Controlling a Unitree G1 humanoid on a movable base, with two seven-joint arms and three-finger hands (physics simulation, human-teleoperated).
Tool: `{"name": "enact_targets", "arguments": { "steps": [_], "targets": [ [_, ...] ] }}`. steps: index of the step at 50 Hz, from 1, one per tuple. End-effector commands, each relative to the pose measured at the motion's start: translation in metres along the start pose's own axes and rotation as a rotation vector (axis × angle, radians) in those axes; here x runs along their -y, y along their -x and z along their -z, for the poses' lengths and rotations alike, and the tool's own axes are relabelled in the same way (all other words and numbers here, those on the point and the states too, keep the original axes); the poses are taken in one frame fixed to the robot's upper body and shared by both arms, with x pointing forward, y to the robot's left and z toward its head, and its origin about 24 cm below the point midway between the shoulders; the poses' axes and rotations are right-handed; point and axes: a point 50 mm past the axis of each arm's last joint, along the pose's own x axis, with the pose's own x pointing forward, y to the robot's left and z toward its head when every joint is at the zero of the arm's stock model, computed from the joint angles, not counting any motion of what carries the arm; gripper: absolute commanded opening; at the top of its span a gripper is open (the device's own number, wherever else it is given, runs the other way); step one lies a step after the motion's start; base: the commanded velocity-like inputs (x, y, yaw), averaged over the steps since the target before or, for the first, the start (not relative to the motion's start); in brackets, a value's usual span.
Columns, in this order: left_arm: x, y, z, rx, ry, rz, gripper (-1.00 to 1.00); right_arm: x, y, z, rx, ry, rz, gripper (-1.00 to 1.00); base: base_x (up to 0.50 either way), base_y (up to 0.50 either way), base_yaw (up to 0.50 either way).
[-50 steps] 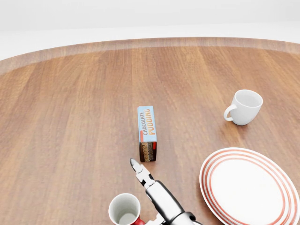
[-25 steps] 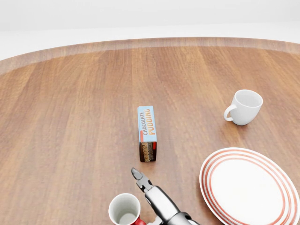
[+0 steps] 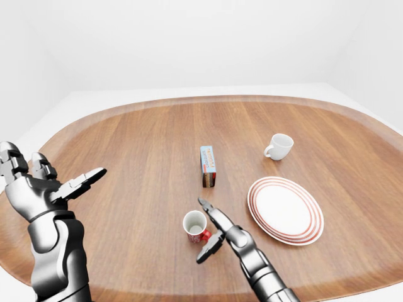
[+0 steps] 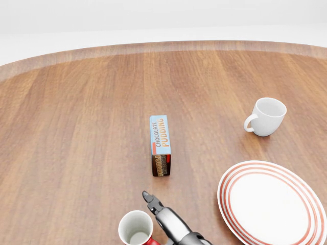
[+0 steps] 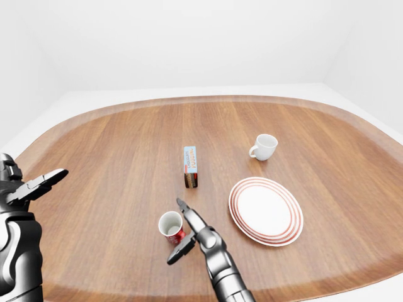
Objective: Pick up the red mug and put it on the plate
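The red mug [image 3: 196, 226] stands upright on the wooden table [image 3: 138, 145], white inside, near the bottom middle of the left-eye view; it also shows in the head view [image 4: 136, 228]. My right hand [image 3: 210, 230] is open just right of the mug, one finger above its handle side and one below, not closed on it. The white plate with red rings [image 3: 286, 209] lies to the right of the mug. My left hand [image 3: 60, 182] is open and empty, raised at the far left.
A chocolate pudding box [image 3: 208, 166] lies on the table above the mug. A white mug [image 3: 279, 146] stands above the plate. The table's near rim [image 3: 157, 292] runs along the bottom of the eye views.
My right hand has drawn back toward the bottom of the head view, its fingertip lower and nearer the red mug. The mug, box and plate have not moved.
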Motion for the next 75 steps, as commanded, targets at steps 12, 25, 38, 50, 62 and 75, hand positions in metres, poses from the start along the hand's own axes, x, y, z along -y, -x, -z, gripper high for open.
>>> {"name": "enact_targets", "arguments": {
  "steps": [12,25,38,50,62,75],
  "targets": [
    [0.001,0.000,0.002,-0.007,-0.002,0.000,1.00,0.002,-0.002,0.002,-0.017,-0.002,0.010,-1.00,0.00,0.00,0.00],
    [0.000,0.000,0.001,-0.004,-0.001,0.000,1.00,0.003,-0.002,0.003,-0.020,-0.002,0.021,-1.00,0.00,0.00,0.00],
    [0.001,-0.001,0.000,0.000,0.001,0.001,1.00,0.038,0.012,-0.062,0.234,0.111,0.101,-1.00,0.00,0.00,0.00],
    [0.002,-0.002,-0.003,0.012,0.003,0.004,1.00,0.166,0.081,-0.192,0.601,0.373,0.381,-1.00,0.00,0.00,0.00],
    [0.002,-0.002,-0.003,0.013,0.002,0.004,1.00,0.242,0.121,-0.125,0.359,0.286,0.593,-1.00,0.00,0.00,0.00],
    [0.002,-0.002,-0.002,0.011,-0.003,0.005,1.00,0.271,0.152,-0.007,0.042,0.001,0.685,-1.00,0.00,0.00,0.00]
  ]
}}
